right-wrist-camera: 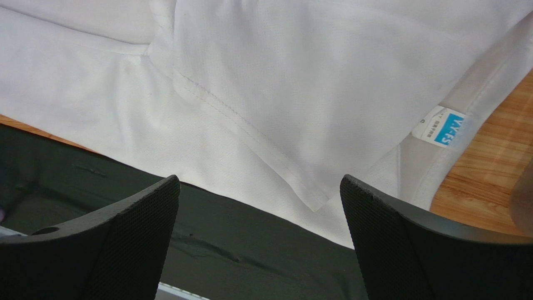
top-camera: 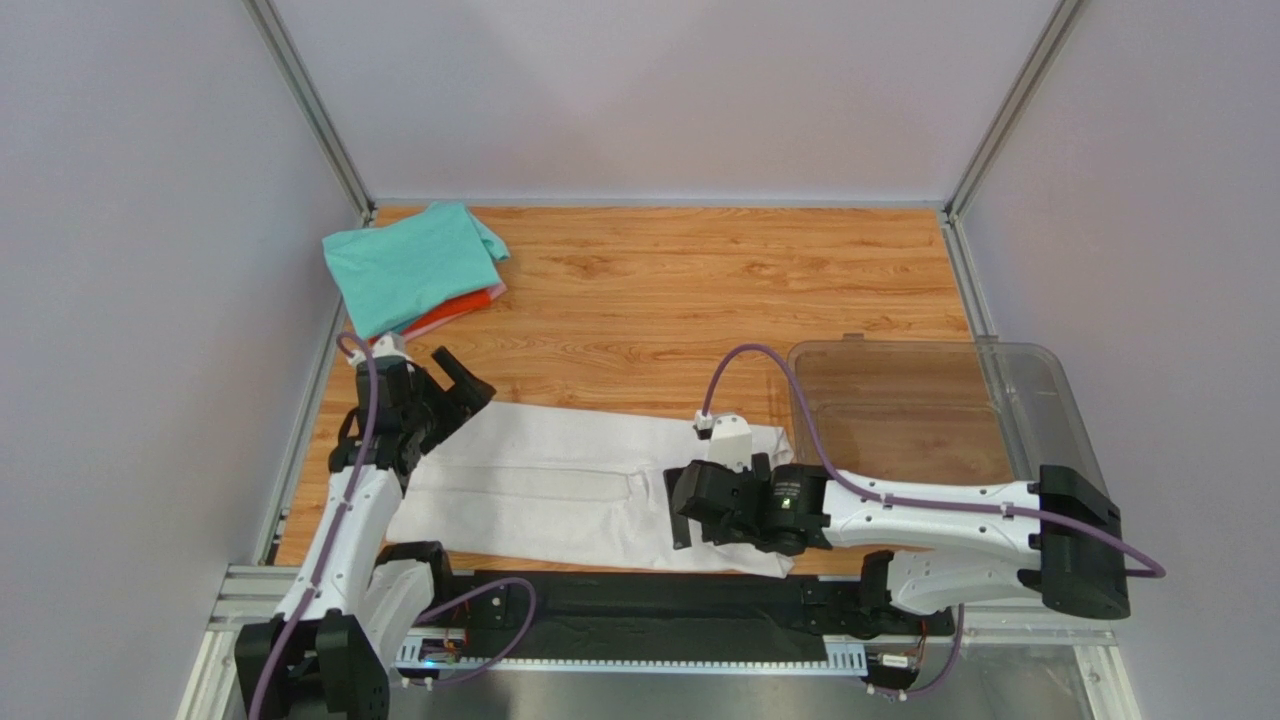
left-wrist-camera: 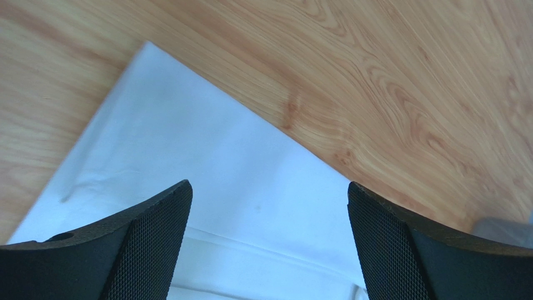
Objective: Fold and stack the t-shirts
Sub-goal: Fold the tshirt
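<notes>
The white shirt point(top-camera: 556, 488) is laid flat as a long band across the near part of the table point(top-camera: 676, 285), between the two arms, and its near edge is seen lying over the black strip point(top-camera: 631, 608) at the table edge. In the right wrist view a sleeve seam and a small blue label point(right-wrist-camera: 440, 127) at the neck are seen, with the shirt's edge resting on the strip point(right-wrist-camera: 250, 244). In the left wrist view a clean corner of the shirt point(left-wrist-camera: 206, 181) is shown against the wood. The left gripper point(top-camera: 455, 387) is held above this far left corner, with its fingers spread wide and nothing between them. The right gripper point(top-camera: 684, 506) is held low over the right end of the shirt, near the label, its fingers also spread wide and empty; whether the cloth is touched cannot be told. A folded teal shirt point(top-camera: 409, 266) is placed at the far left corner of the table, on top of an orange-red shirt point(top-camera: 463, 309). A clear bin point(top-camera: 932, 405) is standing on the right side, just beside the shirt's right end.
</notes>
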### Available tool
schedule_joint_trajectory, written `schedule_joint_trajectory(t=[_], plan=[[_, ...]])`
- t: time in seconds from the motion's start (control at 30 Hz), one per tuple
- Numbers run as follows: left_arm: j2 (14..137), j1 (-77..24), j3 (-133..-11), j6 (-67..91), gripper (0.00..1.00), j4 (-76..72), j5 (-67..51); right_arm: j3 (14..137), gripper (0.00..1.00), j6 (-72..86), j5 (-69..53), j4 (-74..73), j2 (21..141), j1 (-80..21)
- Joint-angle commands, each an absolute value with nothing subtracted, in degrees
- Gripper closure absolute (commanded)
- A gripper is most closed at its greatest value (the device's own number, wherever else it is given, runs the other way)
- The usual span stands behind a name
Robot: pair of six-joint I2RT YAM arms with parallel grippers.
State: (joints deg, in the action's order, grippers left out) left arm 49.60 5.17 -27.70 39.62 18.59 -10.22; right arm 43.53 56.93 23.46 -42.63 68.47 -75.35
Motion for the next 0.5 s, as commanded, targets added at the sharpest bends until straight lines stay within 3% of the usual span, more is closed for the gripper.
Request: schedule_joint_trajectory(t=[0.0, 0.17, 0.47], plan=[[51.68, 1.77, -26.46, 38.68, 0.0, 13.18, -17.5, 41.15, 0.0, 62.31, 23.03, -37.65, 66.27, -75.67], [55.81, 0.97, -24.18, 38.32, 0.0, 13.28, -15.47, 35.07, 0.0, 65.56, 18.91, -29.02, 63.9, -75.59], [57.57, 0.97, -22.5, 38.41, 0.0, 13.44, -13.63, 31.82, 0.0, 63.82, 19.07, -26.81, 66.53, -70.5]])
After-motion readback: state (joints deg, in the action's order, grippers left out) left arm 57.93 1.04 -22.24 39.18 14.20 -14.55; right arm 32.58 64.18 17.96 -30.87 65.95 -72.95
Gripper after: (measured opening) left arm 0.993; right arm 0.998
